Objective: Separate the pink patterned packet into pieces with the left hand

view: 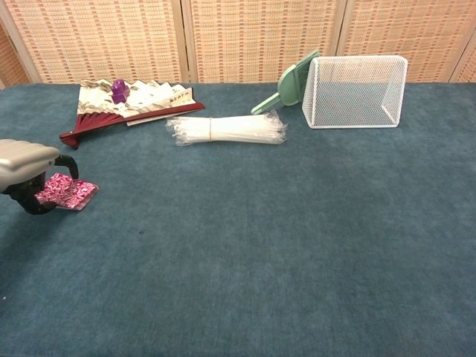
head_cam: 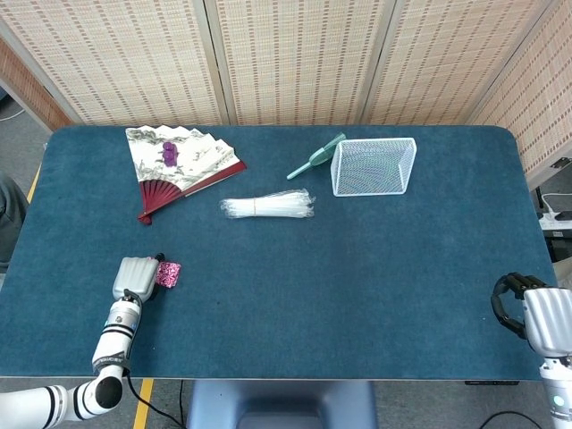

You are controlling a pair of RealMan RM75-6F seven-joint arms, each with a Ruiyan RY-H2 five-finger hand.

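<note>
Pink packet (view: 68,191) on table, touching left robot hand (view: 28,172) fingers.

The table (head_cam: 357,268) wore a matt, felt-like blue cloth. My left hand (head_cam: 134,279) had a smooth grey plastic shell and dark fingers. The pink packet (view: 68,192) looked glossy. Far off, the white basket (head_cam: 374,166) was wire mesh, the fan (head_cam: 179,161) paper on red ribs.

left robot hand (head_cam: 134,279) palm-down, right robot hand (head_cam: 534,317) curled
</note>
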